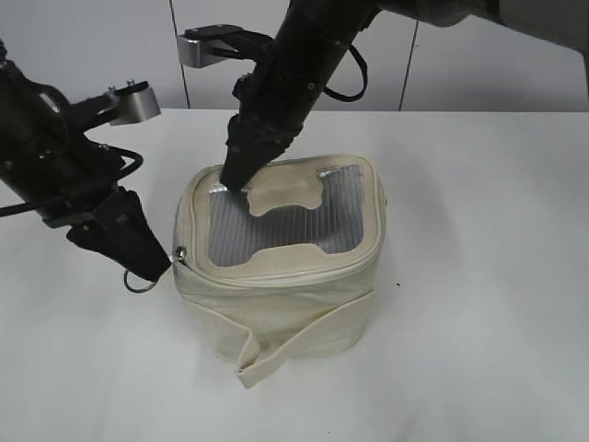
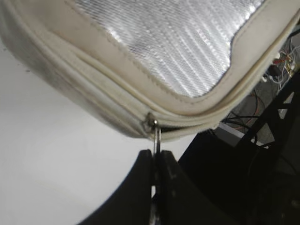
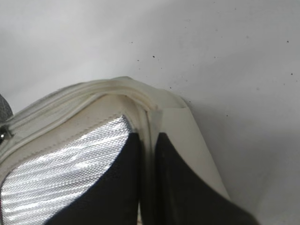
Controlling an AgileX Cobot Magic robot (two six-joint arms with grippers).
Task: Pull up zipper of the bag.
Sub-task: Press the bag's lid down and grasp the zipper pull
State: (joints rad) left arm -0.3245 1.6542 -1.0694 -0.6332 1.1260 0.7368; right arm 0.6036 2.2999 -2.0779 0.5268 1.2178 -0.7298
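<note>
The cream bag (image 1: 285, 299) stands mid-table, its lid with the grey mesh panel (image 1: 340, 216) facing up. The zipper track runs around the lid edge. One silver slider (image 1: 180, 250) sits at the front left corner. My left gripper (image 1: 152, 267) is shut on that slider's ring pull (image 2: 156, 138), just off the corner; the slider (image 2: 151, 123) shows right above the jaws (image 2: 156, 157). My right gripper (image 1: 235, 180) comes down on the lid's back left corner and is shut on the bag's lid edge (image 3: 149, 117). The same slider (image 3: 3, 135) shows at the left edge of the right wrist view.
The loose cream strap band (image 1: 294, 336) hangs across the bag's front side and ends on the white table (image 1: 479, 322). Grey wall panels (image 1: 92, 46) stand behind. Cables and dark frame parts (image 2: 276, 65) show beyond the table in the left wrist view.
</note>
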